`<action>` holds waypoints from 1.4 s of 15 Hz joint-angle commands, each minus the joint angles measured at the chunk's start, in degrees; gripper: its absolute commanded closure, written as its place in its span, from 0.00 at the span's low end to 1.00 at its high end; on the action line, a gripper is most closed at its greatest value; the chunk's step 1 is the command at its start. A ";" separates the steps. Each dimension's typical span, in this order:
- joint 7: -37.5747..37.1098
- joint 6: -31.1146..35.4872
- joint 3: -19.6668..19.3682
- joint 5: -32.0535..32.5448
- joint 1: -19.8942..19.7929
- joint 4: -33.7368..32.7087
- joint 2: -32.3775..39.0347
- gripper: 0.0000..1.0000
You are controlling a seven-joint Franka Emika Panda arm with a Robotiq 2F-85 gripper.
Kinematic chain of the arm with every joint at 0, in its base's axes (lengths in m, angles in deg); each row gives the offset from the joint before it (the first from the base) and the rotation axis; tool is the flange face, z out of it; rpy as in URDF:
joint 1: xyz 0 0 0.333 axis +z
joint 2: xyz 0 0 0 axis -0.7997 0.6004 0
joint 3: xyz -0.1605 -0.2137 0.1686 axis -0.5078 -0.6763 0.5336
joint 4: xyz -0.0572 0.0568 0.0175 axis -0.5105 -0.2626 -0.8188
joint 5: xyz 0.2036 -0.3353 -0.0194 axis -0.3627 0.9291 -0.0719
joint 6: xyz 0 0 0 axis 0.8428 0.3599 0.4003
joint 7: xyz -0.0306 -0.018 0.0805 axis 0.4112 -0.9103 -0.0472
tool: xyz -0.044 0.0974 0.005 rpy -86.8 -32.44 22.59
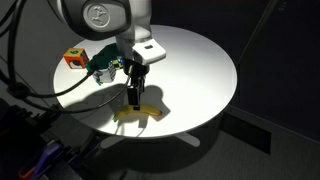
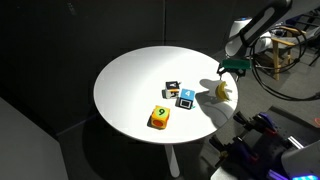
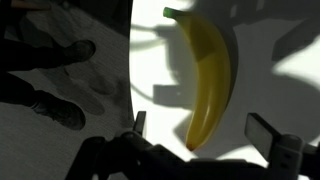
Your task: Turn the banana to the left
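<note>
1. The banana (image 3: 205, 80) lies flat on the white tabletop (image 1: 200, 70), close to its edge and well apart from the little cubes (image 2: 186, 98).
2. The fingers (image 3: 270, 135) are spread wide apart and hold nothing.
3. In the wrist view, one end of the banana sits between the two fingers, with room on each side. The rest of it points away from them.
4. In an exterior view the fingers (image 1: 133, 92) hang right over the banana (image 1: 140, 113). They do not touch it.
5. To do this step well, I think the fingers should go down slowly, close softly, then turn the banana left without lifting it high.
6. A hard push could knock it off the edge.
</note>
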 commanded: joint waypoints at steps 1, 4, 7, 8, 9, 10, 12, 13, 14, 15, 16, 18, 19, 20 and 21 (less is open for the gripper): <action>0.48 -0.09 -0.88 -0.65 0.93 -0.09 0.12 0.00; 1.45 0.23 -0.43 -1.13 0.51 -0.43 0.97 0.00; 2.20 1.62 -0.01 -1.73 0.34 -0.33 2.24 0.00; 2.39 1.91 0.11 -1.99 0.33 -0.31 2.59 0.00; 2.30 2.77 0.08 -2.05 0.46 -0.22 3.05 0.00; 2.43 3.59 0.18 -2.32 0.51 -0.23 3.61 0.00; 2.60 5.34 0.21 -2.61 0.81 -0.32 4.88 0.00; 2.69 6.32 0.20 -2.74 0.98 -0.34 5.48 0.00; 2.74 7.17 0.25 -2.95 1.18 -0.51 6.18 0.00; 2.94 7.79 0.30 -3.18 1.37 -0.64 6.77 0.00; 3.12 8.65 0.41 -3.62 1.55 -0.73 7.45 0.00; 3.47 9.54 0.41 -4.26 2.03 -0.98 8.61 0.00; 3.65 9.90 0.41 -4.60 2.21 -1.07 9.04 0.00; 3.90 10.17 0.39 -4.98 2.39 -1.17 9.46 0.00; 4.23 10.34 0.32 -5.24 2.55 -1.18 9.74 0.00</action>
